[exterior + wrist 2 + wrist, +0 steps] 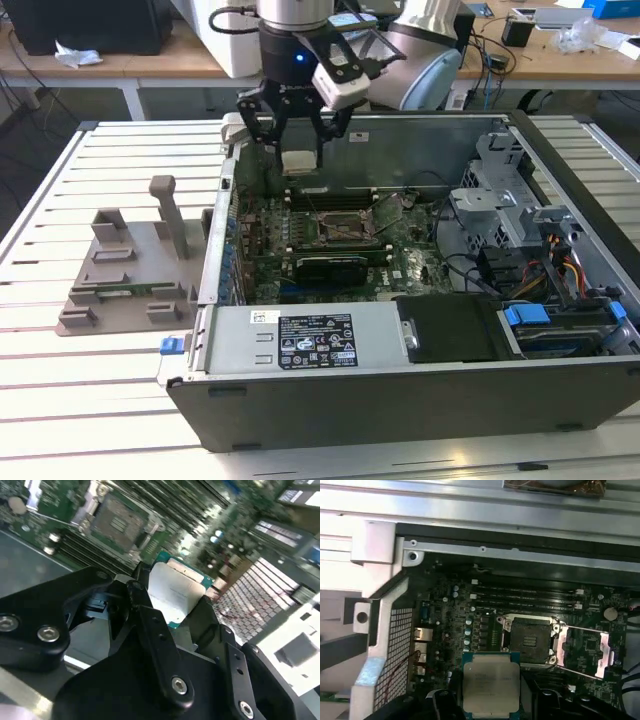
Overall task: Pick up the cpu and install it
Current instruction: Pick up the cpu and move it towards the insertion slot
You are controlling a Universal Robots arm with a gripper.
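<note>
My gripper [299,150] hangs over the back left part of the open computer case [420,400], shut on the cpu [300,163], a flat square chip with a silvery top. In both wrist views the cpu [175,595] [491,680] sits between the black fingers [145,615] with its green rim showing. The open cpu socket [345,228] [529,640] lies on the motherboard below and slightly ahead of the chip, with its metal load plate [582,650] swung open to one side. The chip is above the board and apart from the socket [117,520].
A grey plastic holder block [130,270] stands on the slatted table at the exterior view's left. Inside the case are a black expansion card [335,265], memory slots [530,597], a labelled metal cover [300,340] and a drive cage with cables [520,230]. The case's perforated wall [395,645] is close to the gripper.
</note>
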